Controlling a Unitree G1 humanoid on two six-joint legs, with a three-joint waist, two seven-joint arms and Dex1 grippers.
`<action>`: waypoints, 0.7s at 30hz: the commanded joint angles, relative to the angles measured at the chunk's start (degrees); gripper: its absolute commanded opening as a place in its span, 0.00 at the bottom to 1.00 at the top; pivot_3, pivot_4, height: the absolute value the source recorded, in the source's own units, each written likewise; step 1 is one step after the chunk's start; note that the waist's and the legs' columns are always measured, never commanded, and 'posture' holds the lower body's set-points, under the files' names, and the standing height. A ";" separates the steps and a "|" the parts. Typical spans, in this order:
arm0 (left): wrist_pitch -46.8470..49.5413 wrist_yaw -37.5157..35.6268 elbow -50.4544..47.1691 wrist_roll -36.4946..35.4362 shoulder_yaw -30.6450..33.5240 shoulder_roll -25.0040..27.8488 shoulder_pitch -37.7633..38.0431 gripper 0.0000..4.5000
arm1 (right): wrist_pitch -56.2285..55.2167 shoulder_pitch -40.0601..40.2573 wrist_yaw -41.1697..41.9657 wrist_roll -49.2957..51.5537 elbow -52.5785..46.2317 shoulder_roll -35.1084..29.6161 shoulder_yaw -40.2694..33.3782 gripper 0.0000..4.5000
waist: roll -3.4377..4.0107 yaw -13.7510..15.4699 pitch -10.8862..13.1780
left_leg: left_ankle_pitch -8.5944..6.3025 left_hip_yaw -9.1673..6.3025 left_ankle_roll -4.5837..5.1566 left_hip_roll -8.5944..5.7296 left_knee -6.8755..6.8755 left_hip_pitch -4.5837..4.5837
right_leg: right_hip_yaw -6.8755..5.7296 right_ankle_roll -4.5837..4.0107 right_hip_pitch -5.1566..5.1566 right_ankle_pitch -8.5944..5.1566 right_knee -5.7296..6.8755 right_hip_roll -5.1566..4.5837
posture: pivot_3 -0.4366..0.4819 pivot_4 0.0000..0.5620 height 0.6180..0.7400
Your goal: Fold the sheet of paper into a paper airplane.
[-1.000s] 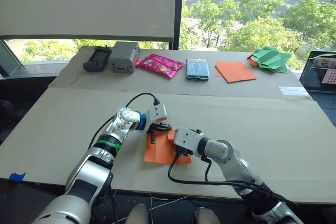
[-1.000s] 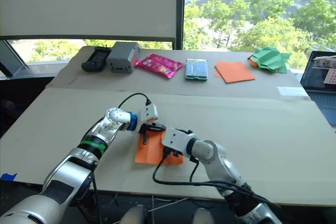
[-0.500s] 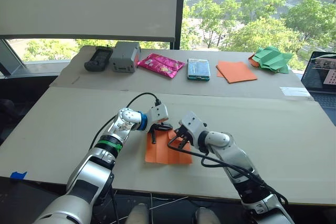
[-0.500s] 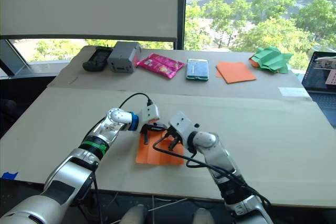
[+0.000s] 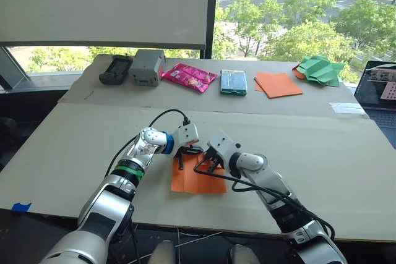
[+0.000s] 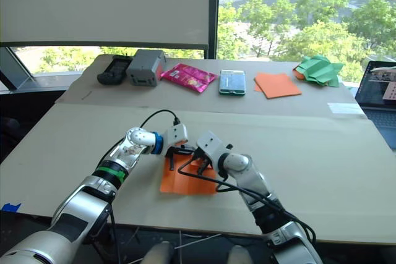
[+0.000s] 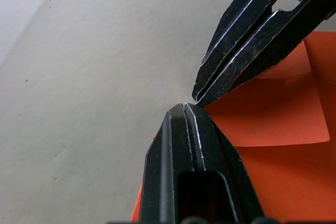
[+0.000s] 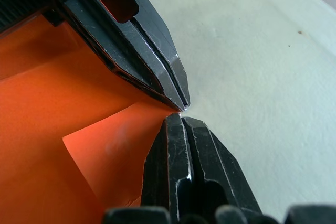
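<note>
The orange sheet of paper (image 5: 193, 180) lies flat on the near table, with a folded flap (image 7: 273, 121) along its far part. My left gripper (image 5: 195, 151) is shut, its tips down on the sheet's far edge. My right gripper (image 5: 205, 160) is shut too and comes in from the right. The two grippers meet tip to tip at that edge: in the left wrist view my left gripper (image 7: 184, 108) faces the right gripper's fingers (image 7: 247, 40). In the right wrist view my right gripper (image 8: 177, 118) faces the left gripper's fingers (image 8: 142, 51). No paper airplane shape shows.
On the far table stand a black device (image 5: 115, 69), a grey box (image 5: 146, 67), a pink packet (image 5: 189, 76), a teal pack (image 5: 233, 81), smooth orange sheets (image 5: 277, 84) and green crumpled paper (image 5: 318, 69). A laptop (image 5: 377, 85) sits at the right edge.
My right gripper has moved sideways from over the sheet's right side, shut, and brought its tips up to the left gripper's tips. The left gripper has stayed put.
</note>
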 commanded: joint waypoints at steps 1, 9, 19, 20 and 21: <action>1.12 -0.63 1.17 2.50 -2.02 0.18 1.81 0.00 | 1.87 0.67 0.51 -0.66 1.98 -0.11 1.94 0.00 | 0.03 -0.02 -0.06 | 0.00 0.00 0.00 0.00 0.00 0.00 | 0.00 0.00 0.00 0.00 0.00 0.00 | 0.48 0.27 0.69; 1.04 -0.67 1.73 2.71 -2.00 0.22 1.52 0.00 | 3.35 2.83 2.18 -4.65 0.50 -3.29 7.91 0.00 | 0.05 -0.04 -0.47 | -0.01 0.00 -0.01 0.00 0.00 0.01 | 0.00 -0.07 0.00 -0.07 0.01 0.00 | 0.48 0.27 0.69; 0.97 -1.14 1.49 2.99 -2.15 0.58 1.88 0.00 | 6.55 5.89 2.49 -6.71 -3.26 -4.35 9.69 0.00 | -0.10 0.00 -0.74 | -0.13 0.00 -0.20 0.00 0.00 0.02 | 0.00 -0.13 0.01 -0.15 0.01 0.00 | 0.48 0.27 0.69; 0.96 -1.19 1.48 3.03 -2.15 0.61 1.91 0.00 | 6.88 6.17 2.56 -6.74 -3.53 -4.48 9.74 0.00 | -0.10 0.00 -0.77 | -0.13 0.00 -0.20 0.01 0.00 0.03 | 0.00 -0.13 0.01 -0.15 0.01 0.00 | 0.48 0.27 0.69; 0.94 -1.20 1.53 3.07 -2.14 0.62 1.91 0.00 | 7.16 6.53 2.68 -6.92 -3.86 -4.81 9.92 0.00 | -0.12 0.01 -0.80 | -0.13 0.00 -0.21 0.00 0.00 0.03 | 0.00 -0.13 0.01 -0.15 0.01 0.00 | 0.48 0.27 0.69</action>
